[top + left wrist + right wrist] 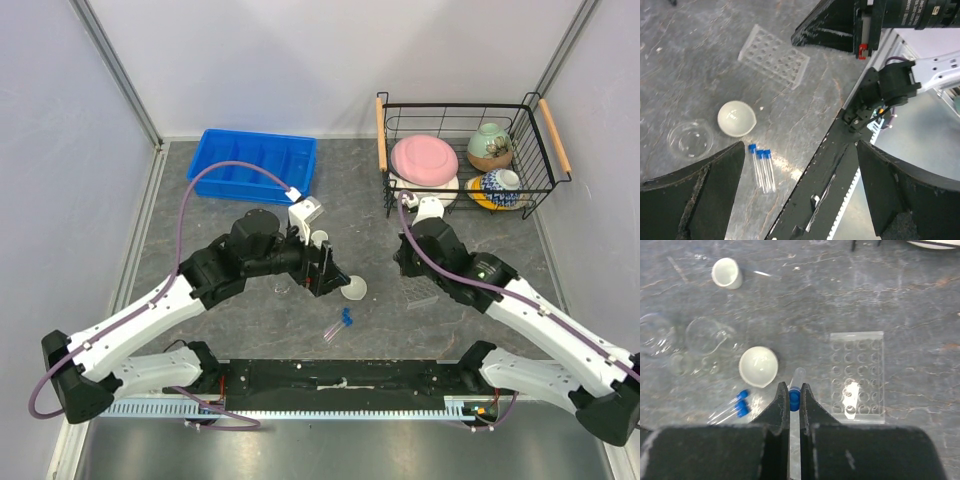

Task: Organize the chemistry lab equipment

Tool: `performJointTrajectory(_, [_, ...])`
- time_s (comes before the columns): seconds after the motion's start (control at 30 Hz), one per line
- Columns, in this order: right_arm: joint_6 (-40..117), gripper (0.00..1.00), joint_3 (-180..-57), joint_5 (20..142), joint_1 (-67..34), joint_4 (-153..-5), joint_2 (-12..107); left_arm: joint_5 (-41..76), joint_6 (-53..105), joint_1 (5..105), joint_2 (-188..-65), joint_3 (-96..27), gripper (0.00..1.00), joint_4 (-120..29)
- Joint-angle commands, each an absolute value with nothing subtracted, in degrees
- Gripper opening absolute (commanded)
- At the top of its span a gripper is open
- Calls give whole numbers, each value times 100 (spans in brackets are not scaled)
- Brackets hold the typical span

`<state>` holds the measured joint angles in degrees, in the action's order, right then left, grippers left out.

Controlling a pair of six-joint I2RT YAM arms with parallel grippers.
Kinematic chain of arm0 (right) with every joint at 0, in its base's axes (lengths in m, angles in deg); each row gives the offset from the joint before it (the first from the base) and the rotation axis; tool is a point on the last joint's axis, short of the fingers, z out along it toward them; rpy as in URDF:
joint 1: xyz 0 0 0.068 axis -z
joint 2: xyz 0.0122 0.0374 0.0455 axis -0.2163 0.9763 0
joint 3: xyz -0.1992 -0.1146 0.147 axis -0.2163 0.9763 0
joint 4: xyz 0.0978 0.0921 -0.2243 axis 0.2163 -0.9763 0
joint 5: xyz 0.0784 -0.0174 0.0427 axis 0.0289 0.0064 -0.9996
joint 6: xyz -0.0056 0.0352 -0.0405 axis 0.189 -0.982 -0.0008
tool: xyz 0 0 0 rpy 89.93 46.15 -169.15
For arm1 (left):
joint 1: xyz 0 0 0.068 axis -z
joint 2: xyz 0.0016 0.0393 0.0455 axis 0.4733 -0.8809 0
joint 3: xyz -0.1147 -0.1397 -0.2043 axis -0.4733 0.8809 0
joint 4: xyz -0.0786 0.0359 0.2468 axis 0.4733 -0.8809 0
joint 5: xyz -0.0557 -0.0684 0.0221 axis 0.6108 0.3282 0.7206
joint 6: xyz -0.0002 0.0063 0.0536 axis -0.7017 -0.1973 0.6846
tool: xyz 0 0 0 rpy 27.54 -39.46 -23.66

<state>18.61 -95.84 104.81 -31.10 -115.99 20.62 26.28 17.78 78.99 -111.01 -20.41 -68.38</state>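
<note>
My right gripper (794, 388) is shut on a blue-capped clear tube (796, 399), held above the table just left of the clear plastic rack (857, 375). A white round dish (758, 366), two or three more blue-capped tubes (737, 406), a clear flask (710, 335), a beaker (655, 332) and a small white cup (727, 273) lie to its left. My left gripper (800, 200) is open and empty, above the loose tubes (762, 167), the white dish (736, 118) and a clear dish (690, 140). From above, the left gripper (325, 268) is near the dish (354, 289) and the right gripper (405, 262) is near the rack (420, 290).
A blue bin (255, 165) stands at the back left. A wire basket (535, 150) at the back right holds a pink plate (424, 158) and patterned bowls (490, 146). The black base rail (330, 380) runs along the near edge.
</note>
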Motion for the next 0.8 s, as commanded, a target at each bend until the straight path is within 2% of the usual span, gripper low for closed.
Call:
performJointTrajectory(0.0, [1865,0,-9816,11415,-2970,-11190,2337,1827,1434,7870,-10794,-1852,100,-7356])
performJointTrajectory(0.43, [1953,0,-9148,10660,-2047,-10056,3145,1772,968,7870,-10011,-796,99,-7304])
performJointTrajectory(0.77, [1971,0,-8875,10466,-1941,-9774,3463,1834,933,7870,-10011,-497,98,-7182])
